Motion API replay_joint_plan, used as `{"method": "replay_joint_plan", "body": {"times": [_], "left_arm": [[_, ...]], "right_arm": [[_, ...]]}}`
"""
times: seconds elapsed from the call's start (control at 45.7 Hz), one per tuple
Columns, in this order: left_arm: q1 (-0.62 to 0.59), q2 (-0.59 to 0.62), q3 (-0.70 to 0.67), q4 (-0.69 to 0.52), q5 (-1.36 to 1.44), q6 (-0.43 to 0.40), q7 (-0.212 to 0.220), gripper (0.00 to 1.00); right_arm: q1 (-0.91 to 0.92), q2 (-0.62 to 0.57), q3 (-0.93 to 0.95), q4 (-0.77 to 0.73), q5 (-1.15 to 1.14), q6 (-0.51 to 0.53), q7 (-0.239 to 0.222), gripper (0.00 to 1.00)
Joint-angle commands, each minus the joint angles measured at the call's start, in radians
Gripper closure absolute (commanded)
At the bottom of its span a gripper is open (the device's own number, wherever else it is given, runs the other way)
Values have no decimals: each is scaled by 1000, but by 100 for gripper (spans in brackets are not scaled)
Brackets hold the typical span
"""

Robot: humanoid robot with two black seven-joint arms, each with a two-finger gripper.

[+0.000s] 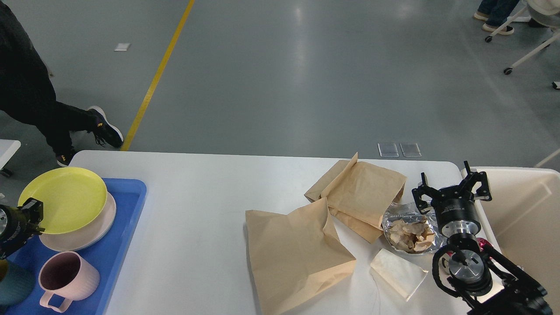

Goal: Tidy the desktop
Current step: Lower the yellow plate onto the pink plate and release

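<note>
The white desktop (197,210) carries two brown paper bags, one at the front (293,253) and one behind it (363,192). Beside them are a foil bowl (409,229) of crumpled paper and a white folded paper (397,272). My right gripper (450,187) hovers open just right of the foil bowl, with nothing between its fingers. At the far left, my left gripper (31,215) is open at the left rim of a yellow plate (65,199). That plate is tilted above a pink plate (94,229) in the blue tray (127,218).
A pink mug (65,280) and a teal cup (13,286) stand in the tray's front part. A beige bin (525,210) sits off the desktop's right edge. A person's legs (52,118) are on the floor beyond the far left corner.
</note>
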Motion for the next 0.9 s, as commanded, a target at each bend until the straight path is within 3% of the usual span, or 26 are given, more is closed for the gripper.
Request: {"method": "replay_joint_plan", "body": {"times": [0.0, 0.306, 0.394, 0.416, 0.46, 0.525, 0.547, 0.613, 0.656, 0.678, 0.722, 0.766, 0.875], "left_arm": [[3, 20, 5, -1, 21, -13, -4, 5], [10, 12, 3, -24, 51, 13, -11, 6], [9, 11, 2, -21, 51, 59, -11, 14], [9, 9, 2, -21, 51, 75, -5, 18], [9, 8, -1, -26, 51, 87, 2, 44], [13, 6, 0, -32, 54, 49, 4, 98], [15, 4, 0, -32, 56, 29, 4, 100], [16, 6, -1, -32, 54, -5, -4, 100], [15, 14, -3, -31, 54, -6, -11, 88], [15, 15, -2, -29, 53, -5, -13, 73], [16, 20, -1, -18, 50, 3, -16, 32], [12, 26, -1, -14, 51, 18, -16, 15], [12, 29, 0, -15, 54, 32, -14, 13]], "right_arm": [[1, 0, 0, 0, 0, -1, 0, 0], [1, 0, 0, 0, 0, -1, 0, 0], [1, 0, 0, 0, 0, -1, 0, 0], [1, 0, 0, 0, 0, -1, 0, 0], [1, 0, 0, 0, 0, -1, 0, 0], [1, 0, 0, 0, 0, -1, 0, 0], [1, 0, 0, 0, 0, -1, 0, 0], [1, 0, 0, 0, 0, 1, 0, 0], [1, 0, 0, 0, 0, -1, 0, 0], [1, 0, 0, 0, 0, -1, 0, 0], [1, 0, 0, 0, 0, -1, 0, 0], [1, 0, 0, 0, 0, -1, 0, 0], [1, 0, 0, 0, 0, -1, 0, 0]]}}
